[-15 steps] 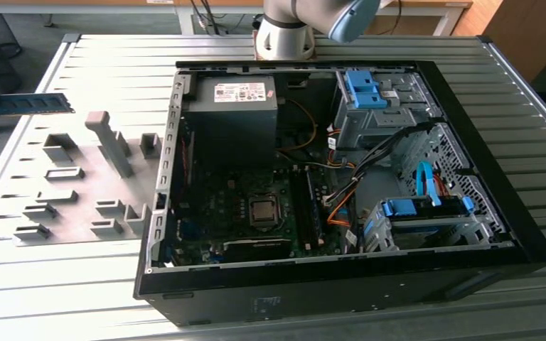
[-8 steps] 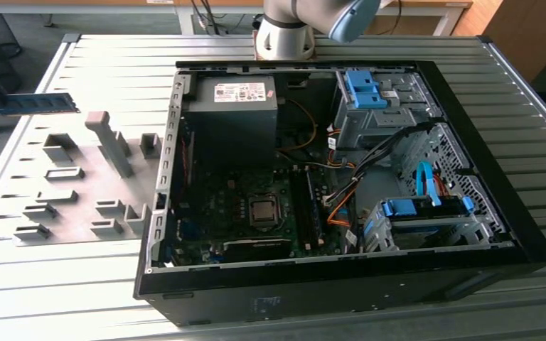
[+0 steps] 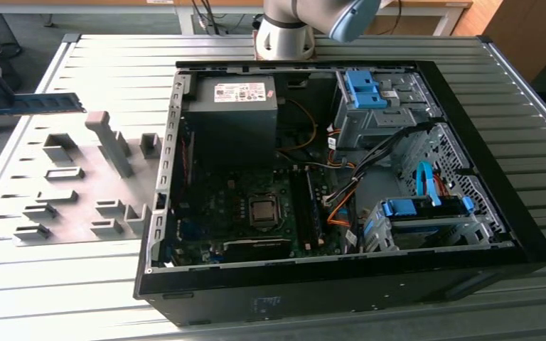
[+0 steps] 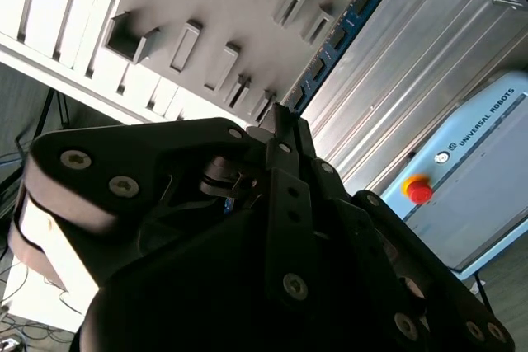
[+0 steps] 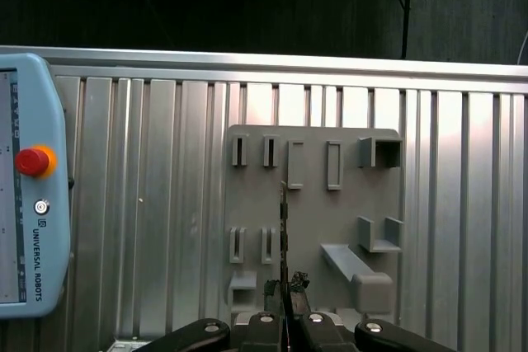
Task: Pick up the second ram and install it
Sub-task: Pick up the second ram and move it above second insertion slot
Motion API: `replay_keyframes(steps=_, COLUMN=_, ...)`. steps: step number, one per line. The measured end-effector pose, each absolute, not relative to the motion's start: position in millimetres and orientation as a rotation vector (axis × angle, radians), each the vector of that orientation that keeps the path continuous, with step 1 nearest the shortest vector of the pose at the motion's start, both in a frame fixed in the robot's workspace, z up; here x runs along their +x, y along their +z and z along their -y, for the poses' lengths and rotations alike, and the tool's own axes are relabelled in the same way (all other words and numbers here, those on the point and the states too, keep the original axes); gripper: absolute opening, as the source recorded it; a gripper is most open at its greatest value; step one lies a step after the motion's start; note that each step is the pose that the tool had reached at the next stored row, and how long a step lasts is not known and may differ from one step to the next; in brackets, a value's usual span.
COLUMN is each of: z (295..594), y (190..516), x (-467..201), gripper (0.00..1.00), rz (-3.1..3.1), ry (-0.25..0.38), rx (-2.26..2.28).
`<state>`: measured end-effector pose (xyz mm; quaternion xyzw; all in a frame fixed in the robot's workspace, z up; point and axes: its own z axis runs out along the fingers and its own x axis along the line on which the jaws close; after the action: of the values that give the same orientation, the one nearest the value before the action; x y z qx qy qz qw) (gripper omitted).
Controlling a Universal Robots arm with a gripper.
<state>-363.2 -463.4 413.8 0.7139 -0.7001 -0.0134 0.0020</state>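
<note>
So the second ram (image 3: 28, 104), a long thin flat blue-green circuit-board stick with a row of small dark chips, is up in the air at the exterior view's upper left. It hangs roughly level with its flat face toward the camera, over the far corner of the grey plastic fixture plate (image 3: 74, 153) and well apart from the open black computer case (image 3: 529, 241). In the first wrist view you're looking at it edge-on, so it's just a skinny line sticking out of the black gripper (image 5: 285, 286). The jaws are pinched narrow and clamped right around the middle of the stick. The second wrist view shows the same thing: the fingers (image 4: 289, 133) squeeze the middle and one end of the board reaches out past the plate's slots. Everything sits on a ribbed silver metal table (image 3: 121, 64). Inside the case there's the green motherboard (image 3: 244, 199) and blue plastic drive-bay latches (image 3: 363, 89). The arm's round silver robot base (image 3: 287, 35) stands behind the case at the top middle of the exterior view. A light blue teach pendant (image 5: 33, 204) with a red button lies on the table beside the plate. Beyond the table's edge the room looks dark.
</note>
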Motion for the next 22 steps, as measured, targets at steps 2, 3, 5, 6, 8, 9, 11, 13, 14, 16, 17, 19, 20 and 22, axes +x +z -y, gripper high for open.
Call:
replay_keyframes(steps=2, z=463, y=414, x=-362, gripper=0.14, rz=2.197, ry=-0.042, rx=2.240)
replay_keyframes(steps=3, z=463, y=414, x=-361, gripper=0.14, rz=2.197, ry=-0.042, rx=2.240)
replay_keyframes(steps=5, z=463, y=414, x=-359, gripper=0.14, rz=2.197, ry=-0.042, rx=2.240)
replay_keyframes(steps=6, z=463, y=414, x=-358, gripper=0.14, rz=2.197, ry=-0.042, rx=2.240)
replay_keyframes(steps=8, z=463, y=414, x=-357, gripper=0.14, rz=2.197, ry=-0.042, rx=2.240)
replay_keyframes(steps=9, z=463, y=414, x=-356, gripper=0.14, rz=2.197, ry=-0.042, rx=2.240)
replay_keyframes(steps=11, z=463, y=414, x=-355, gripper=0.14, rz=2.197, ry=-0.042, rx=2.240)
replay_keyframes(steps=13, z=463, y=414, x=-353, gripper=0.14, rz=2.197, ry=-0.042, rx=2.240)
replay_keyframes(steps=14, z=463, y=414, x=-353, gripper=0.14, rz=2.197, ry=-0.042, rx=2.240)
replay_keyframes(steps=16, z=463, y=414, x=-350, gripper=0.14, rz=2.197, ry=-0.042, rx=2.240)
replay_keyframes(steps=17, z=463, y=414, x=-349, gripper=0.14, rz=2.197, ry=-0.042, rx=2.240)
replay_keyframes(steps=19, z=463, y=414, x=-347, gripper=0.14, rz=2.197, ry=-0.042, rx=2.240)
replay_keyframes(steps=20, z=463, y=414, x=-346, gripper=0.14, rz=2.197, ry=-0.042, rx=2.240)
replay_keyframes(steps=22, z=463, y=414, x=-344, gripper=0.14, rz=2.197, ry=-0.042, rx=2.240)
